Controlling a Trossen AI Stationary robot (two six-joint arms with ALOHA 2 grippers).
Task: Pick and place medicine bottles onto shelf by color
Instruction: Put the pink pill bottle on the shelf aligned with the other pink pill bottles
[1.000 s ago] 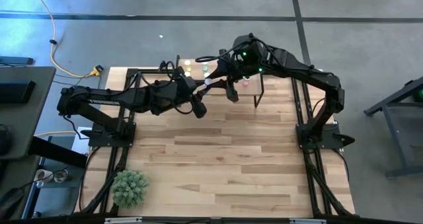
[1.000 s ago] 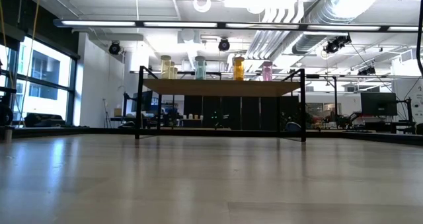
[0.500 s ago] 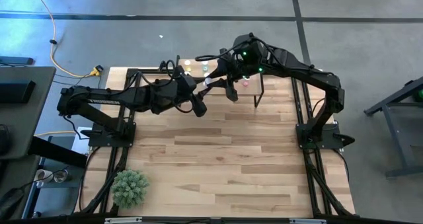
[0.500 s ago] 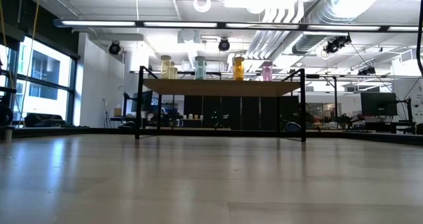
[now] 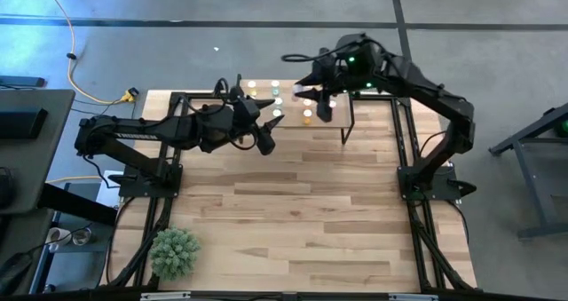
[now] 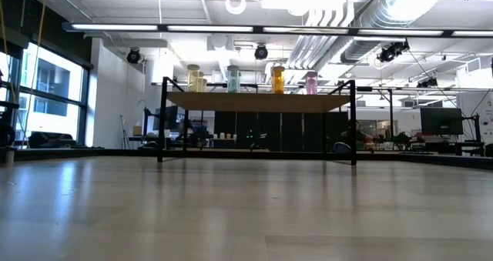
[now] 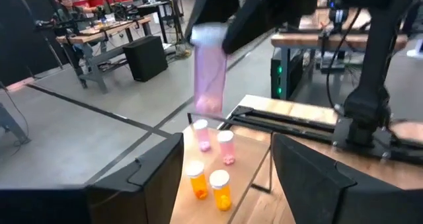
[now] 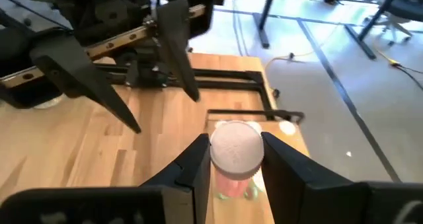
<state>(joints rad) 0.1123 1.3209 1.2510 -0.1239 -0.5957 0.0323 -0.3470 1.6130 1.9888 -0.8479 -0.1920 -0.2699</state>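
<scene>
My right gripper (image 8: pixel 236 159) is shut on a pink medicine bottle (image 7: pixel 210 78) with a white cap, high above the shelf (image 6: pixel 258 101). The shelf stands at the table's far edge. On its board stand two pink bottles (image 7: pixel 226 148), two orange ones (image 7: pixel 220 187), and green (image 6: pixel 233 78) and yellow ones (image 6: pixel 193 78) further left. My left gripper (image 5: pixel 266 134) hovers open near the shelf's front edge, level and pointing at the shelf, with nothing between its fingers (image 7: pixel 158 178). My right gripper pinches the pink bottle at its white cap (image 8: pixel 234 145), one finger on each side. The fingers slant down from above and from the table's right. The bottle hangs upright below them (image 7: pixel 210 85), lifted clear over the shelf's middle.
An artificial green plant (image 5: pixel 174 252) sits at the table's near left corner. The wide plank tabletop (image 5: pixel 302 212) lies bare in front of the shelf. Thin black shelf legs (image 6: pixel 353 122) stand at the board's corners.
The pink bottle was between both grippers beside the shelf's front. My left gripper has let go and stays in place. My right gripper has carried the bottle up and toward the table's far right, over the shelf.
</scene>
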